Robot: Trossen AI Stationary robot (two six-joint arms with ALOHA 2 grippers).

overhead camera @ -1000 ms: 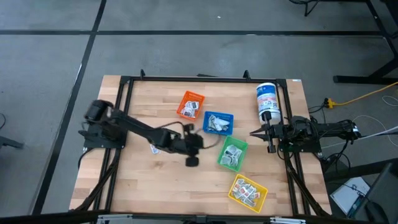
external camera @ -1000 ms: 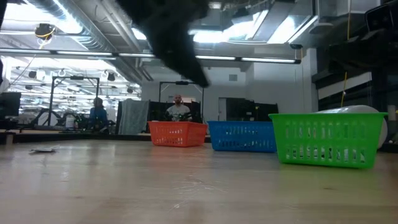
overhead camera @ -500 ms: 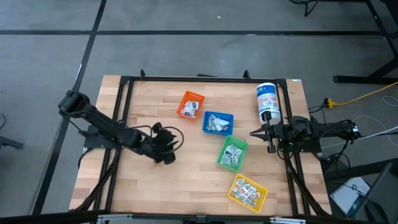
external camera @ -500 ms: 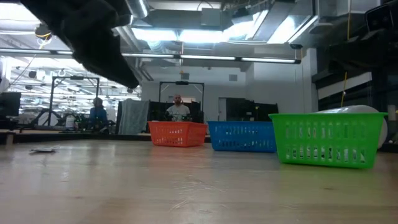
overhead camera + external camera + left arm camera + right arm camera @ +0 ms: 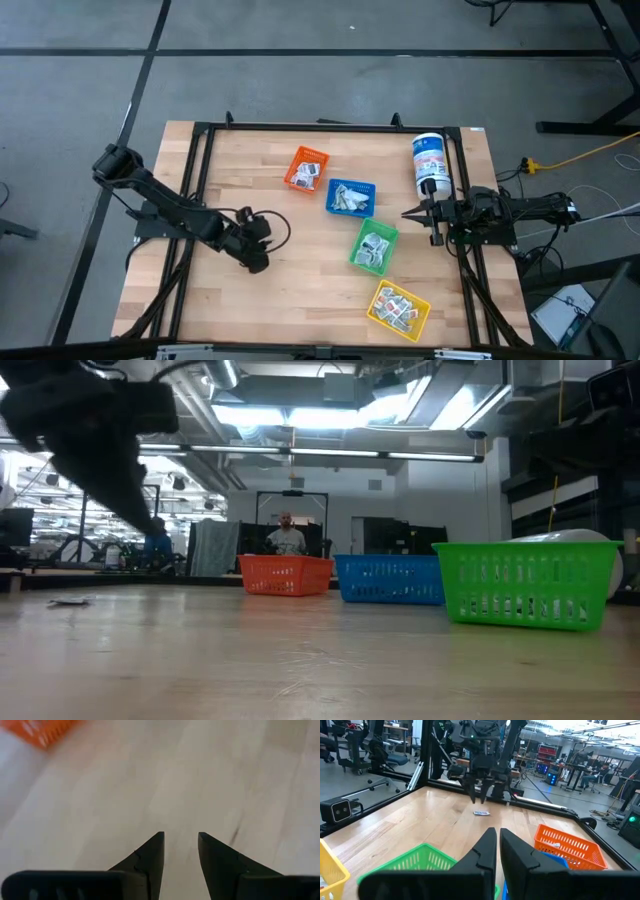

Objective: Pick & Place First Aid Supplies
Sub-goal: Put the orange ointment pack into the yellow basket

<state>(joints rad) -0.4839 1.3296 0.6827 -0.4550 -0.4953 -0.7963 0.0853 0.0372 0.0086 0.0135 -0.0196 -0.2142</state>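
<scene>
The left claw (image 5: pixel 256 262) hangs over the bare worktop (image 5: pixel 300 290), fingers slightly parted, holding nothing. One loose first aid packet (image 5: pixel 481 813) lies flat on the worktop just beside that claw, apparently not touching it. Other packets fill the yellow bin (image 5: pixel 398 307). The right claw (image 5: pixel 408 213) waits near the canister (image 5: pixel 430 163), fingers closed.

High view looks straight down; low view shares its green bin (image 5: pixel 375 245).

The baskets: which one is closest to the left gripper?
The orange basket. It sits nearest the left gripper; the blue, green and yellow baskets lie farther toward the right arm's side.
</scene>
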